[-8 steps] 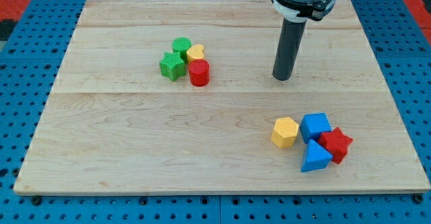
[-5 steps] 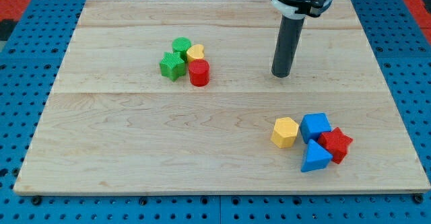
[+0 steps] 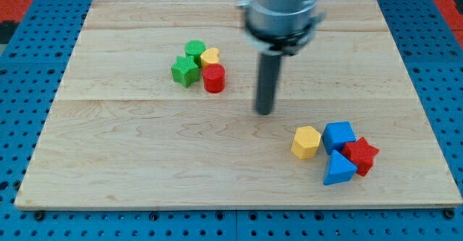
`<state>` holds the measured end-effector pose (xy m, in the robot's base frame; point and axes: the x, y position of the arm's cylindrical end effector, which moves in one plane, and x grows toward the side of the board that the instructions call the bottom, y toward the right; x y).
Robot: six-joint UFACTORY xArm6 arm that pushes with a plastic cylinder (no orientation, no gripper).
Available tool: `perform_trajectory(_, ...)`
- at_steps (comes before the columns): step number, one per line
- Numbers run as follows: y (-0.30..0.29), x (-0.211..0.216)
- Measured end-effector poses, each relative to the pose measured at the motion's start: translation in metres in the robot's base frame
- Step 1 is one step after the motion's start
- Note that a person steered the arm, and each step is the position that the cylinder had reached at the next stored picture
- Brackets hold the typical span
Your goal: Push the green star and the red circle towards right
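The green star (image 3: 185, 71) lies at the view's upper left of the wooden board, touching the red circle (image 3: 214, 77) on its right side. A green circle (image 3: 194, 51) and a yellow heart (image 3: 210, 56) sit just above them in the same cluster. My tip (image 3: 265, 111) rests on the board to the right of and a little below the red circle, apart from it, with bare wood between. The rod is blurred from motion.
At the view's lower right stands a second cluster: a yellow hexagon (image 3: 306, 141), a blue cube (image 3: 338, 135), a red star (image 3: 361, 155) and a blue triangle (image 3: 338, 169). The board (image 3: 130, 161) lies on a blue pegboard.
My tip has moved left and down the view, from the right of centre toward the board's middle, closer to the red circle. No block has moved.
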<state>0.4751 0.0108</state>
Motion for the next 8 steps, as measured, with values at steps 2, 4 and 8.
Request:
perform_trajectory(2, -0.104, 0.001)
perform_trajectory(4, -0.149, -0.011)
perform_trajectory(8, -0.100, -0.092)
